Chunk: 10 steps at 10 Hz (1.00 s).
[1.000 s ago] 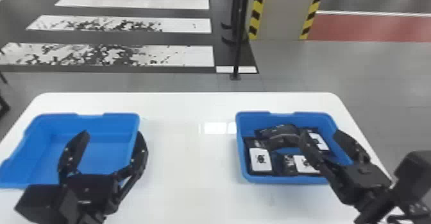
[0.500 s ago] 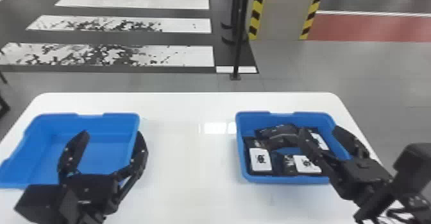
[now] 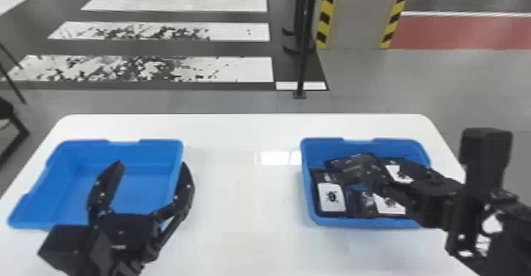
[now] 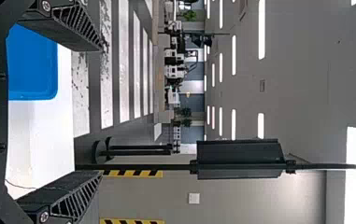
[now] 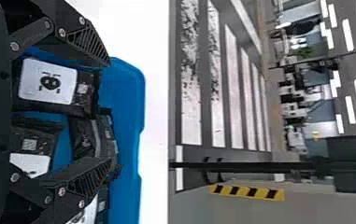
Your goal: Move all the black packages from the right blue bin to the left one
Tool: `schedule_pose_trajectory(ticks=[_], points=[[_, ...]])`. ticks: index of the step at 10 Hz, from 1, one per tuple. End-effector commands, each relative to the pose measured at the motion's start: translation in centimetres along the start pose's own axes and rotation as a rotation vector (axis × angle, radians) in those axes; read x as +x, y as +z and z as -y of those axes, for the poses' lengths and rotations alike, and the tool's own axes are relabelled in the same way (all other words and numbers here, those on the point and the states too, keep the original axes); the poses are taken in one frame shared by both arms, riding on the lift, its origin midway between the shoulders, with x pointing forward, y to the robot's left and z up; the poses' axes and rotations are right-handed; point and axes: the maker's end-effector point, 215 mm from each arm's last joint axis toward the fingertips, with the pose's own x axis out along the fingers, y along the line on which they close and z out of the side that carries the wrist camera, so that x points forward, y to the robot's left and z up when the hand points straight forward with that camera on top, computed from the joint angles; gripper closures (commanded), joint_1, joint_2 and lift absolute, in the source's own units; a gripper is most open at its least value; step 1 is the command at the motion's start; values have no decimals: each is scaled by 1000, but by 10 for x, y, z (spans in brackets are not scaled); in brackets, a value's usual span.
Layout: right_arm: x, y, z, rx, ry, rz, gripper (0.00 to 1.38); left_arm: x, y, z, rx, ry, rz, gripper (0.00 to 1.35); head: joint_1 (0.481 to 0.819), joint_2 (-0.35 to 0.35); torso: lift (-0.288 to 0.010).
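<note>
Crosswalk stripes (image 3: pixel 174 2) mark a floor beyond a white table (image 3: pixel 237 224), where a black pole (image 3: pixel 303 50) stands near a pillar (image 3: pixel 355 14) edged in yellow-and-black tape (image 3: pixel 324 18); a red strip (image 3: pixel 466 32) runs to the right, and ceiling lights (image 4: pixel 261 28) glow in the left wrist view. Black packages (image 3: pixel 332 198), several with white labels, crowd the right blue bin (image 3: pixel 308 188); the right gripper (image 3: pixel 380 164) sits over them, its jaws spread wide, with packages beyond and between them in the right wrist view; the left gripper (image 3: pixel 153 166), also parted wide, hangs over the left blue bin (image 3: pixel 51 188), well apart from the packages. The right arm (image 3: pixel 490 224) covers part of the right bin and its contents; overlapping dark wrappers make the number of packages hard to tell; whether a right finger touches one is unclear.
</note>
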Motion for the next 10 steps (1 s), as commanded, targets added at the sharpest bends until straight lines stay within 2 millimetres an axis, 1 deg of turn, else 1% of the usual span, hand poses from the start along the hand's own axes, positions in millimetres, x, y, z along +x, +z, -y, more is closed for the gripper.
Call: schedule_pose_trajectory(ticks=[1,2,4,5,6,7,8,9,10], points=[[10,-16,10,12,-10,-109,340,-1,-1,0,0,0,-1,88,695,-19,-132],[21,-28,16,27,-12,-174,340,0,0,0,0,0,1,88,695,-26,-132],[43,-27,16,29,0,-199,340,0,1,0,0,0,3,88,695,-33,-132],[50,-26,16,30,1,-202,340,-1,0,0,0,0,1,88,695,-31,-132],[59,-36,18,43,3,-231,340,-1,1,0,-1,0,3,88,695,-28,-132],[69,-43,15,42,12,-248,340,-1,1,0,-1,0,3,88,695,-26,-132],[76,-46,7,33,25,-254,341,-1,1,0,-1,0,6,88,695,-22,-132],[82,-50,-2,24,41,-262,346,-1,0,0,-1,0,3,88,695,-18,-132],[85,-52,-10,19,57,-263,381,-1,1,0,-1,0,6,88,695,-7,-132]])
